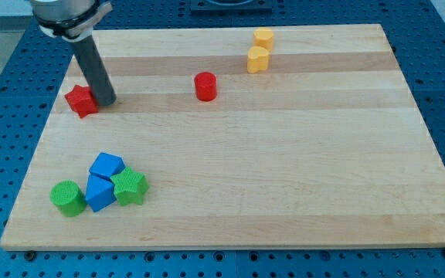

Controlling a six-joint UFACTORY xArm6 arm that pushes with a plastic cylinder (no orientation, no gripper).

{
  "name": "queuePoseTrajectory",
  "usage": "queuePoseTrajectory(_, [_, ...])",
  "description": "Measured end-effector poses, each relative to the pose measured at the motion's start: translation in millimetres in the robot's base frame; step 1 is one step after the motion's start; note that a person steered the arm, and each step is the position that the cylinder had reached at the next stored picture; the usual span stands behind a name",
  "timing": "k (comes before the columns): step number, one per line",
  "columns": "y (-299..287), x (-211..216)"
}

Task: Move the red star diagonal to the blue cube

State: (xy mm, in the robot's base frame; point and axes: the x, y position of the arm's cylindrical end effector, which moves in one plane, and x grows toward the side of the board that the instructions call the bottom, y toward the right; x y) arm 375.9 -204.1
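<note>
The red star [81, 100] lies near the board's left edge, in the upper left of the view. My tip [106, 101] stands just to the star's right, touching or nearly touching it. The blue cube [107, 164] sits in a cluster at the lower left, well below the star. Right below the cube is a second blue block [99, 192].
A green cylinder [68, 198] and a green star-like block [130, 186] flank the blue blocks. A red cylinder [205, 86] sits at upper middle. Two yellow blocks [263, 37] [258, 59] lie near the top edge. The wooden board [300, 170] rests on a blue perforated table.
</note>
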Motion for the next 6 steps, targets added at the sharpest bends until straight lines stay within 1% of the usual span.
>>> queuePoseTrajectory(1, [14.9, -18.2])
queuePoseTrajectory(2, [8.4, -23.5])
queuePoseTrajectory(3, [-19.6, -23.5])
queuePoseTrajectory(4, [-30.6, -23.6])
queuePoseTrajectory(6, [-30.6, -22.4])
